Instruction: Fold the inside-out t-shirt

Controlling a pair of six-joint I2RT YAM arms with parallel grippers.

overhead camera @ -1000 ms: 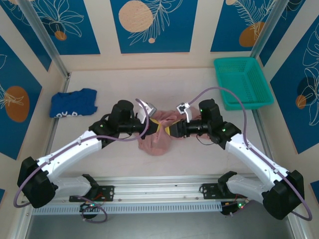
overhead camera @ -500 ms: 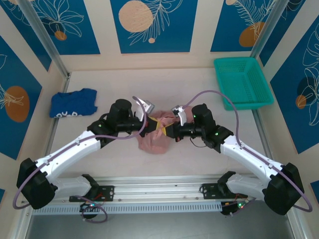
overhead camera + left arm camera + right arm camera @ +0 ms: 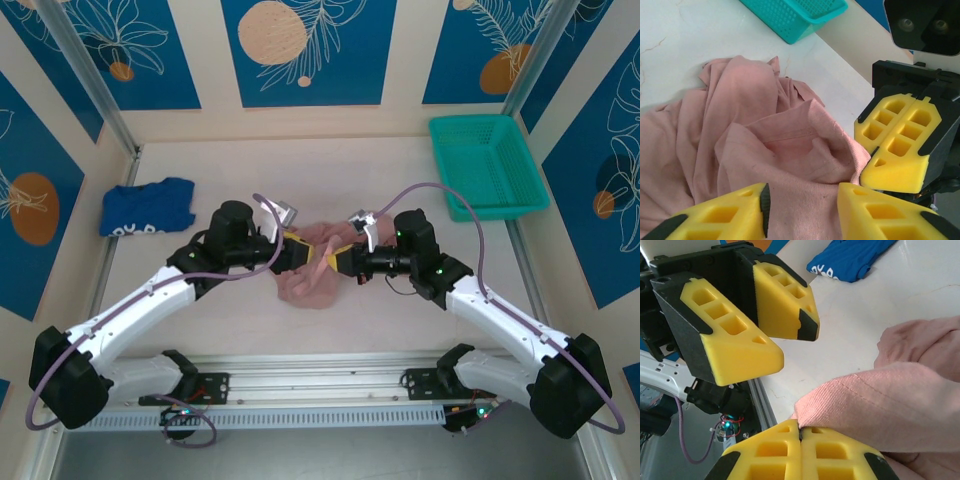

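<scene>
Both arms have shifted since a second ago: the left one has drawn back a little toward its own side and let its fingers part, and the right one has pressed in and clamped; the table (image 3: 400,165) is otherwise as it was; the inside-out t-shirt (image 3: 310,285) lies at its middle as a crumpled pink heap between the two wrists, so I judge that no fold is made yet and the spreading flat is all still ahead; a stitched hem shows in the right wrist view, but I cannot tell which part of the shirt it belongs to. The teal basket (image 3: 488,165) sits at the far right corner and the blue garment (image 3: 148,207) at the left edge, both well apart from the work. What crowds me is the grippers themselves, nose to nose over the cloth; the left gripper (image 3: 802,200) hangs with jaws apart just above the fabric, holding nothing; the right gripper (image 3: 800,440) is pinched tight on that hem.
</scene>
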